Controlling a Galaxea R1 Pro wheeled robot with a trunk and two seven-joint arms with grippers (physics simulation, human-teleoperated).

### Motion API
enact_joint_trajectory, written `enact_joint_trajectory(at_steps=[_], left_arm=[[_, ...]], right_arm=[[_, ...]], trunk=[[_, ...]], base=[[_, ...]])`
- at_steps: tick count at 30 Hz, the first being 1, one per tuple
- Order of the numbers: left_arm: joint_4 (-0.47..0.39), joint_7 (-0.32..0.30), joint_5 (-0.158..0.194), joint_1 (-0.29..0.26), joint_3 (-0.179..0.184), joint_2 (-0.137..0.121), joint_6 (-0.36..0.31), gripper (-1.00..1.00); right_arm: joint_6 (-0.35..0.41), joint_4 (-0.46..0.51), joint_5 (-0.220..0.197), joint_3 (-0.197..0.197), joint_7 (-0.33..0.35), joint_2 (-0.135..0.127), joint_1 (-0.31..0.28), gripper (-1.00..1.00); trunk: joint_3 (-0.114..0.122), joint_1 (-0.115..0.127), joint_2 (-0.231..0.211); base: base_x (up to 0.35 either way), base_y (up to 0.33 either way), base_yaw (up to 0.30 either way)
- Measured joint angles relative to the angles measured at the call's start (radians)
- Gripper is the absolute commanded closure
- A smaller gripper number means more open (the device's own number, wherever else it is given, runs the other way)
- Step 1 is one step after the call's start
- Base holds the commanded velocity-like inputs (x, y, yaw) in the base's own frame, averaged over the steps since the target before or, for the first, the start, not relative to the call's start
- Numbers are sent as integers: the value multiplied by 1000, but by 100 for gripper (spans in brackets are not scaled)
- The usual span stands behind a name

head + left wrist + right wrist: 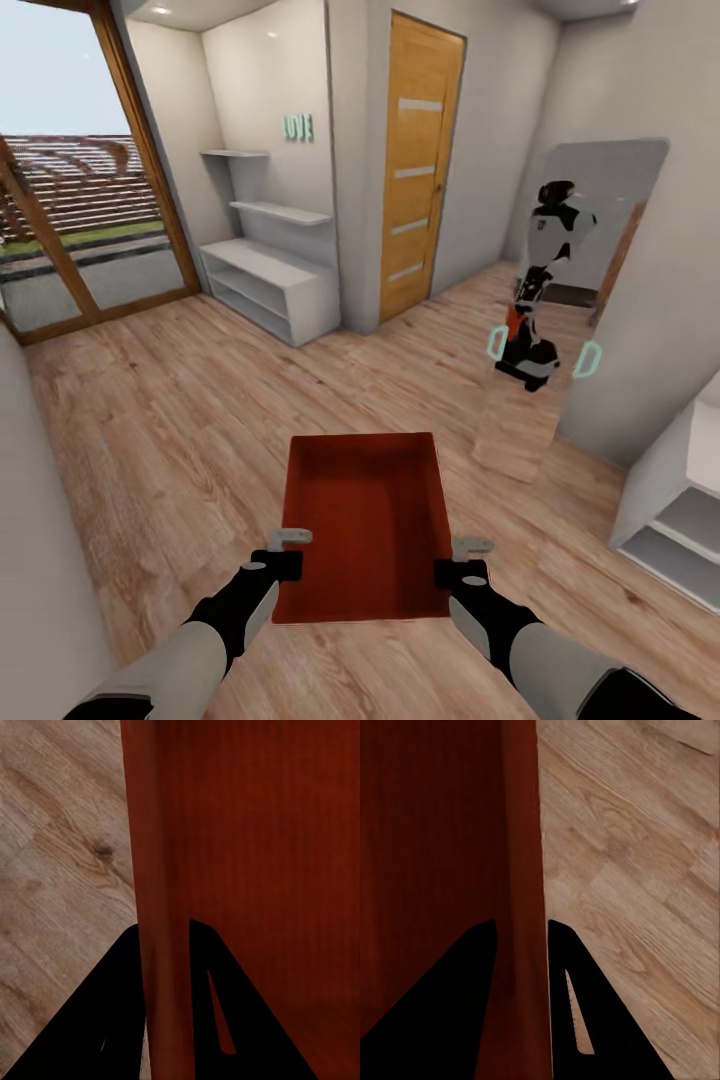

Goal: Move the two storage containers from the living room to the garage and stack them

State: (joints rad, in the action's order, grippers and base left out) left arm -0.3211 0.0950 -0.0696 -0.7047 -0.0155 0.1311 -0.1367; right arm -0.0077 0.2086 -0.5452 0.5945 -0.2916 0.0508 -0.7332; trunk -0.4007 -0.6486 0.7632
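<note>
Head view: lidless orange-red storage container (365, 525), thin-walled, rectangular, darker inside.

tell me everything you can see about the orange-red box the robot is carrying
The storage container is an orange-red rectangular box, open-topped with no lid, thin straight walls and a darker, faintly ribbed inside that looks empty. It sits level, held up above the light wood-plank floor in front of the robot. The left gripper clamps its left wall and the right gripper its right wall, each with one finger inside and one outside. Nothing else touches it.
</note>
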Motion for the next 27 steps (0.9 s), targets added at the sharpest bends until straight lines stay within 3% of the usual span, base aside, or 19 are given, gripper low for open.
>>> enact_joint_trajectory(at_steps=[27], left_arm=[[-5, 0, 1, 0, 2, -1, -1, 100]], right_arm=[[0, 5, -3, 3, -8, 1, 0, 100]], trunk=[[0, 0, 0]], base=[[323, 0, 14]])
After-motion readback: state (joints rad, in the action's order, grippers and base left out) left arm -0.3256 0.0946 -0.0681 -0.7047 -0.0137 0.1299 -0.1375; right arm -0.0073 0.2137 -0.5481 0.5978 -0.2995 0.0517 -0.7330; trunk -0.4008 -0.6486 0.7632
